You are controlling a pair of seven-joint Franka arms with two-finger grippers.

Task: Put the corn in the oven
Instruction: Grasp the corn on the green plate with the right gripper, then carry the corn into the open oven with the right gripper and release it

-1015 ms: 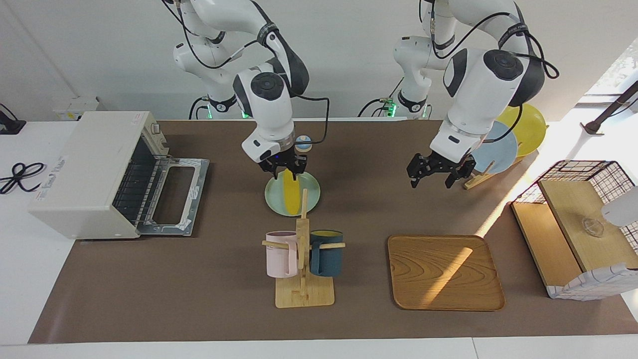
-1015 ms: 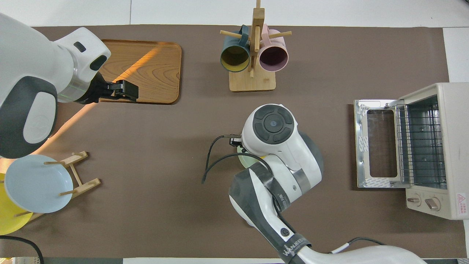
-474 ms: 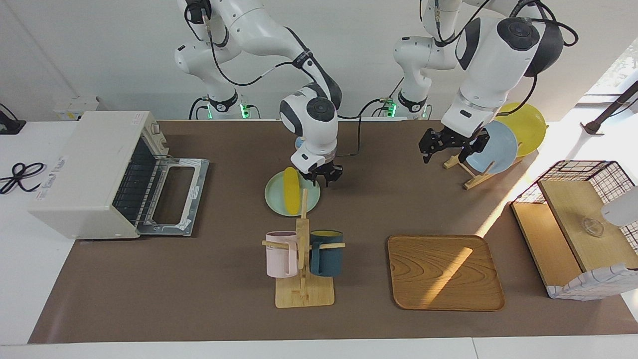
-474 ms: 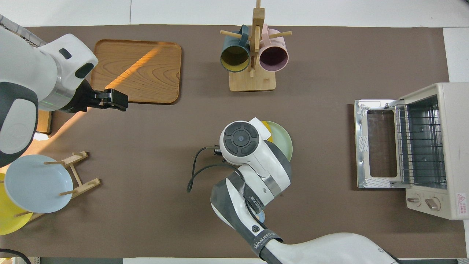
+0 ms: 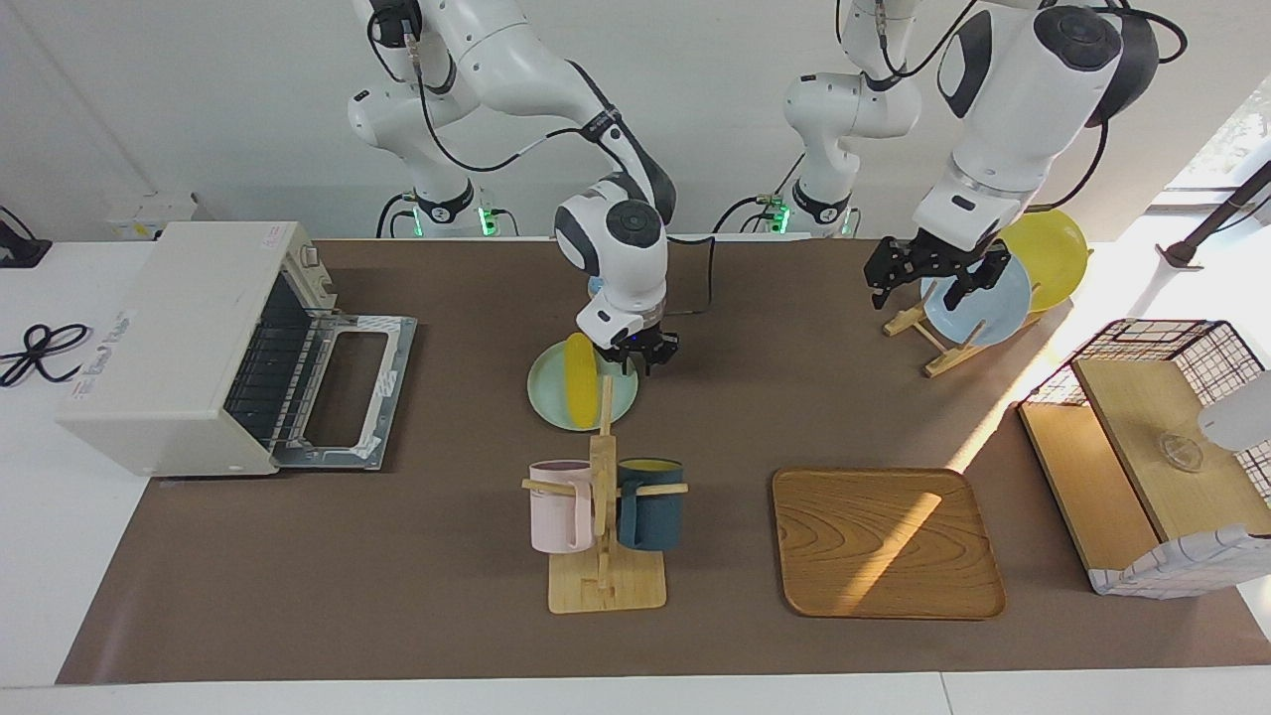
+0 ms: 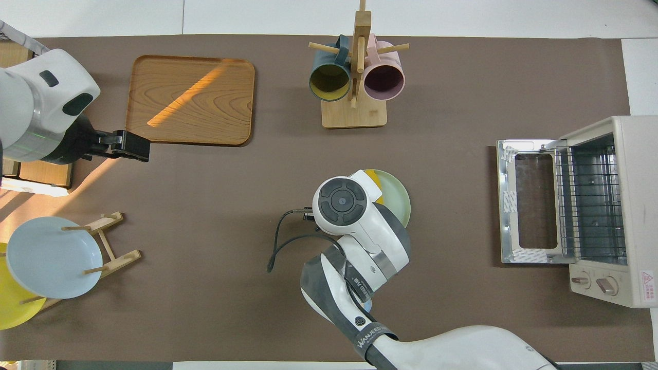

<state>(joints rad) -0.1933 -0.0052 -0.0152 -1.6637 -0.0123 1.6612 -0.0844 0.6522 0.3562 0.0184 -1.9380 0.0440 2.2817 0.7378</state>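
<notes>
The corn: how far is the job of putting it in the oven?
Done: the oven door is already down. In hand: the right pincer is at the green plate beside the corn, no grip visible. Left: lift the corn and place it inside.

We see the right gripper [image 5: 640, 356] has come down at the corn [image 5: 579, 378], closing on it. The left gripper [image 5: 936, 275] has risen over the plate rack [image 5: 928, 333].
</notes>
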